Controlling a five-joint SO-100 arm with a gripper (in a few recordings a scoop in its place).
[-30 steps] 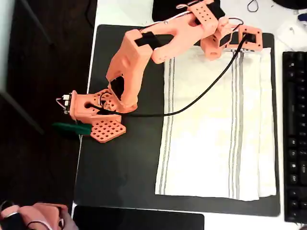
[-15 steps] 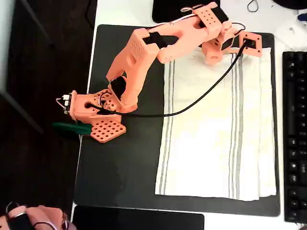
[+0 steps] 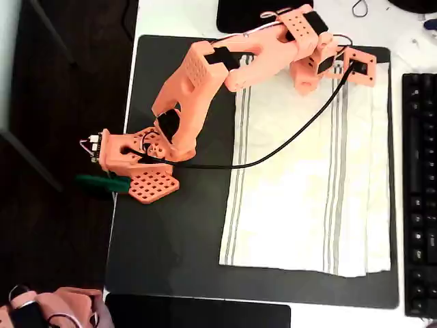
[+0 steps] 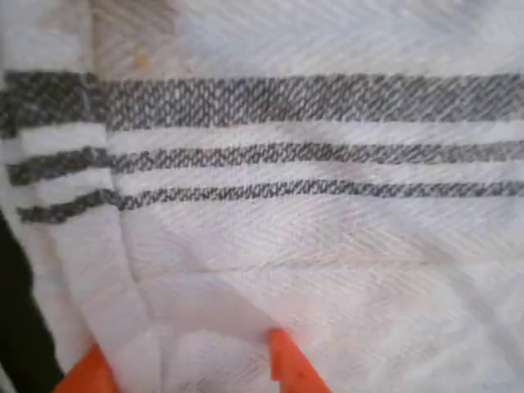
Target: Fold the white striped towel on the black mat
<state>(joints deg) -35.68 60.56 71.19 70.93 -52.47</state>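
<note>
While half a second ago its hem lay flat, the white striped towel (image 3: pixel 307 178) on the black mat (image 3: pixel 177 232) now puckers between the claw's parted fingers, its far edge dragged clawward: folding begins.

Salmon-orange printed arm (image 3: pixel 205 75), black cable (image 3: pixel 287 140)

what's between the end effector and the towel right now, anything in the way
Nothing visible. In the wrist view the end effector is down on the white striped towel itself, its orange fingertips against the cloth below the grey stripes.
</note>
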